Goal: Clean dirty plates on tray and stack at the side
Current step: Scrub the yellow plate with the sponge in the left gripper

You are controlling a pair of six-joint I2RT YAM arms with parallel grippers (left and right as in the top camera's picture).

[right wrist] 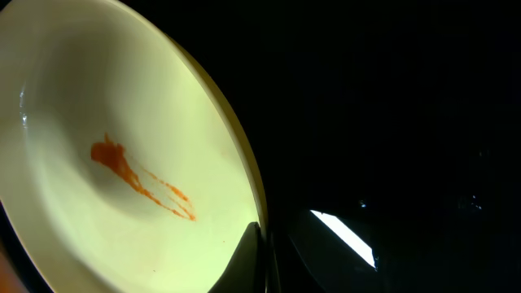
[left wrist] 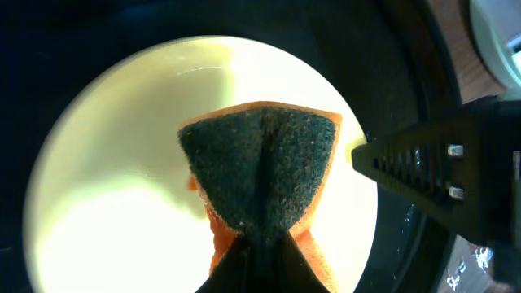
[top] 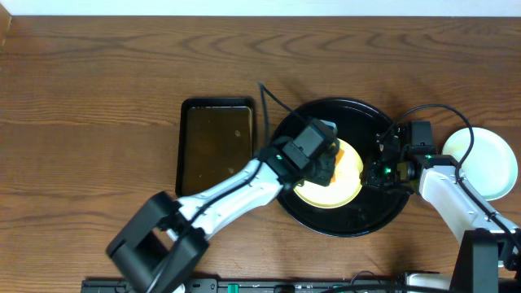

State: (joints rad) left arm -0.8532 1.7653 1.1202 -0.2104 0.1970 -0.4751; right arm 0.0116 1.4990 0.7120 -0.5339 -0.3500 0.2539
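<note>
A pale yellow plate (top: 334,193) lies on the round black tray (top: 358,218). My left gripper (top: 324,163) is shut on an orange sponge (top: 347,152) with a dark green scrub face (left wrist: 260,159), held over the plate (left wrist: 106,187). My right gripper (top: 377,172) is shut on the plate's right rim (right wrist: 262,252). An orange sauce smear (right wrist: 138,181) marks the plate's inside (right wrist: 81,98). A pale blue-white plate (top: 482,163) sits on the wood tabletop to the right of the tray. A third plate does not show.
A smaller dark rectangular tray (top: 216,146) lies left of the round tray, with no sponge on it. My left arm crosses from the front left to the round tray. The right arm comes in from the front right corner.
</note>
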